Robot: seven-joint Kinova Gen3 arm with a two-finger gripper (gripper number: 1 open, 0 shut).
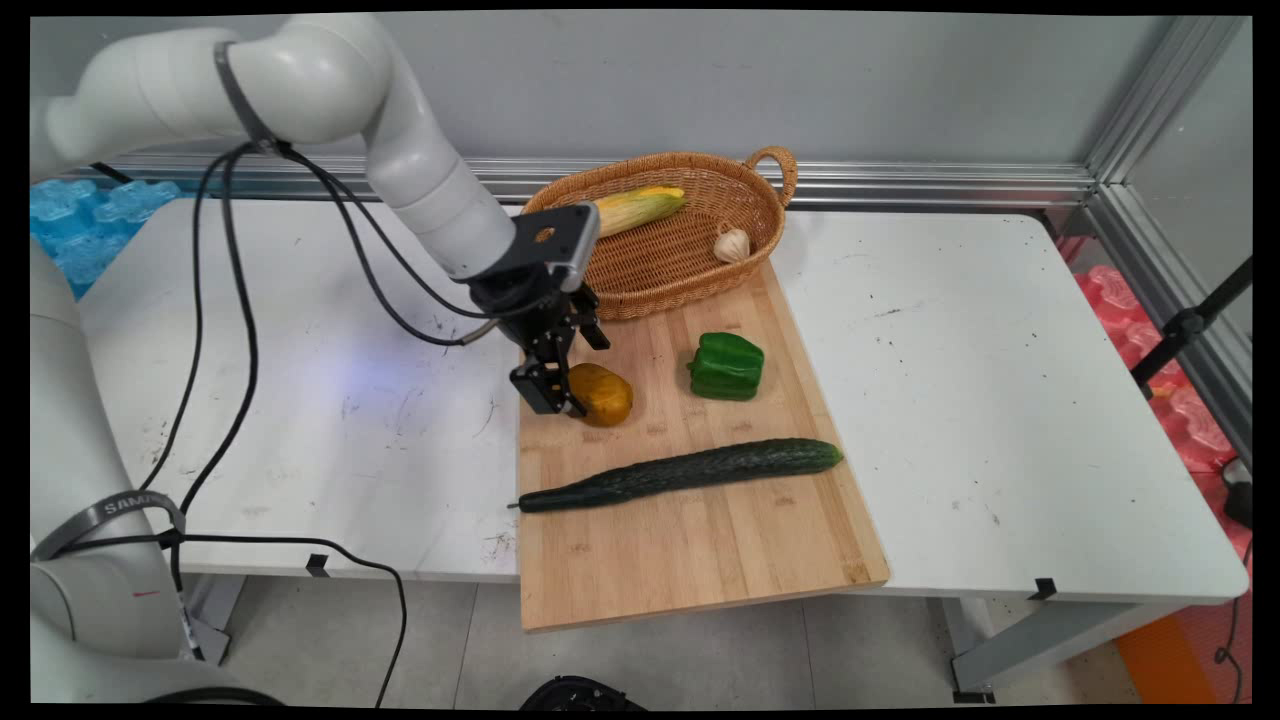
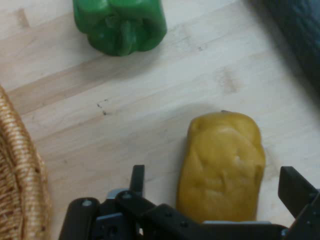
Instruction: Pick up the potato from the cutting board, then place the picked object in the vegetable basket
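- Gripper (image 1: 566, 392) is down low over the far-left part of a wooden cutting board (image 1: 700, 520), which lies on a white table (image 1: 1000, 400).
- A yellow-brown potato (image 1: 602, 394) lies on the board right at the gripper; in the hand view the potato (image 2: 222, 167) sits between the two fingers (image 2: 137, 179).
- Gripper stands wide open: one finger on each side of the potato, with board showing between each finger and it. It holds nothing; contact with the potato is not visible.
- Green bell pepper (image 1: 727, 366) lies on the board beyond the potato, on the side away from the arm, apart from it; in the hand view the pepper (image 2: 120, 24) is ahead of the gripper at the top edge.
- A long dark cucumber (image 1: 680, 472) lies across the board on the near side of the gripper, apart from the potato; a dark edge of it (image 2: 300, 35) shows at the hand view's upper right.
- Wicker basket (image 1: 690, 270) sits behind the gripper, its front on the board's far end; its rim (image 2: 22, 185) shows at the hand view's left.
- In the basket: an ear of corn (image 1: 640, 208) and a bulb of garlic (image 1: 732, 245).
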